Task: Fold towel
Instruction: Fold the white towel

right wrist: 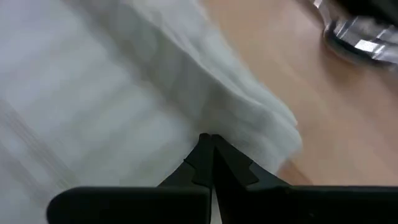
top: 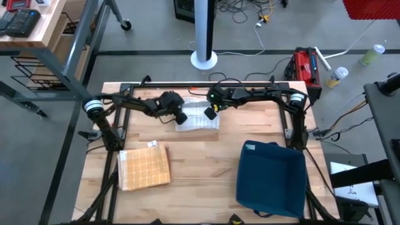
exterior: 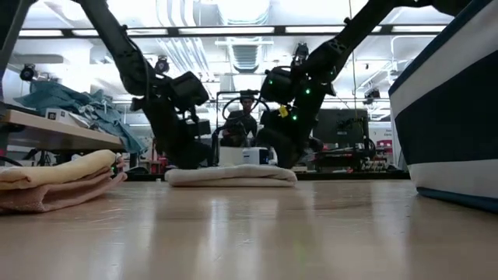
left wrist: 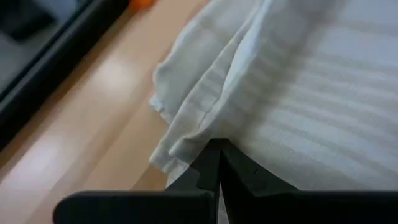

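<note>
Pinching the white towel [top: 197, 117] near the tabletop's far edge — my left gripper [left wrist: 217, 163] shut on its left end, my right gripper [right wrist: 210, 149] shut on its right. Yellow towel [top: 144, 167] lies folded at the near-left, a blue bin [top: 271, 178] near-right — its small label unreadable.

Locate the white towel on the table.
In the high view the white towel lies at the table's far middle, between the left pincer and right pincer, well behind the yellow towel and blue bin.
</note>
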Motion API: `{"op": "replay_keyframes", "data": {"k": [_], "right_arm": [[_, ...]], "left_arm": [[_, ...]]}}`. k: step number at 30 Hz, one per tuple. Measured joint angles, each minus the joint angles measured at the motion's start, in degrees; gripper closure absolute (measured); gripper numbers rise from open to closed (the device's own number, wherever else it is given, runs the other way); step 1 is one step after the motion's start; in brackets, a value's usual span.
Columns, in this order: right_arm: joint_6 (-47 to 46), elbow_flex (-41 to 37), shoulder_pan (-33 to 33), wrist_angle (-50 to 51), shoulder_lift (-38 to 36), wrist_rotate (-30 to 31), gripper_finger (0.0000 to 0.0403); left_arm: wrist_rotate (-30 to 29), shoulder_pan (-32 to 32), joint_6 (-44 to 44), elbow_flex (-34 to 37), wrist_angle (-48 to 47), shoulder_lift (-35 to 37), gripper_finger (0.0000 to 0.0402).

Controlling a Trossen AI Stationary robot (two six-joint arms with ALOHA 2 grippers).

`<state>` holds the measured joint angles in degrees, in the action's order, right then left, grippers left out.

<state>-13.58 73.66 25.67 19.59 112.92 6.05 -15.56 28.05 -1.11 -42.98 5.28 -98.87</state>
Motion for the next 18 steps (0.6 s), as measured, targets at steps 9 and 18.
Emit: {"op": "replay_keyframes", "data": {"k": [9, 18], "right_arm": [[0.01, -0.27, -0.25, 2.8, -0.48, -0.24, 0.0403], [1.07, 0.35, -1.85, 3.62, -4.54, -1.93, 0.0403]], "left_arm": [[-1.17, 1.4, -1.1, -0.8, -8.1, 2.62, 0.0401], [6.87, 1.45, 1.39, -2.35, -9.49, 12.77, 0.0401]]}}
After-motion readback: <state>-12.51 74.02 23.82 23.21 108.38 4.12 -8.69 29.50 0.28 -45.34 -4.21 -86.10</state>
